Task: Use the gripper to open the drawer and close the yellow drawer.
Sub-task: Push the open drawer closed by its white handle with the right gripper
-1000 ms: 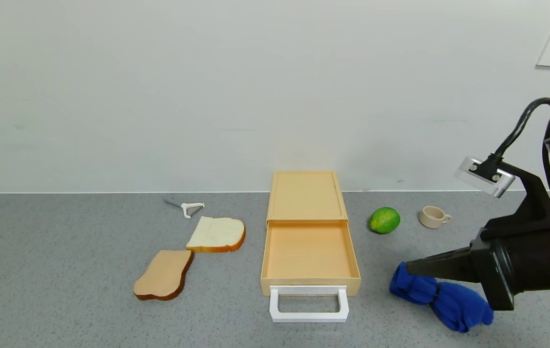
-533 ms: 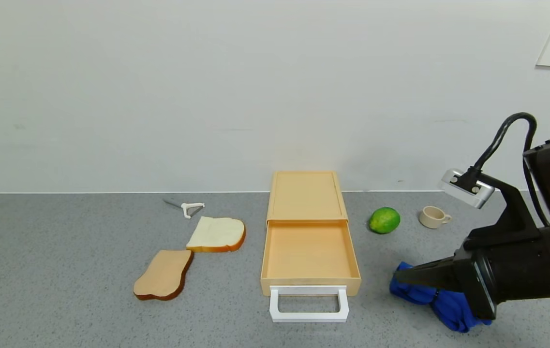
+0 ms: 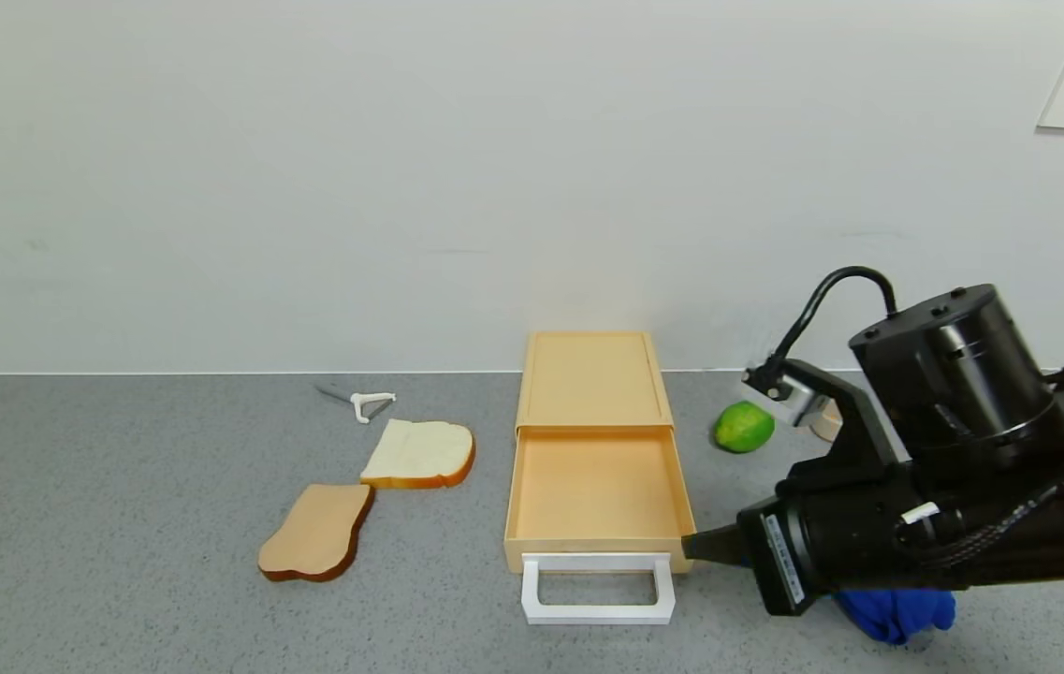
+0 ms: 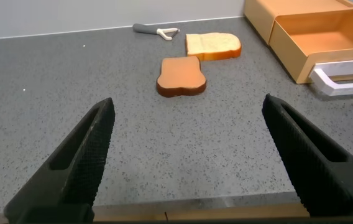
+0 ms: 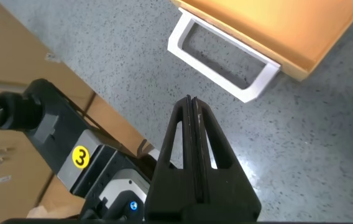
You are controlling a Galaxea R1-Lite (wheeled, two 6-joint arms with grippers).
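Our right gripper (image 3: pixel 695 546) reaches in from the right side, held well above the table and slanting down with tips pointing left; its two fingers (image 5: pixel 192 134) are pressed flat together, nothing between them; black cables loop over the wrist. Our left gripper (image 4: pixel 186 127) sits parked on our left side, fingers (image 4: pixel 86 146) spread wide apart, holding nothing.

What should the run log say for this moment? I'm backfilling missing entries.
drawer: open, empty | right gripper: shut, tip well above table by drawer's front right corner, near handle | left gripper: open, idle over table
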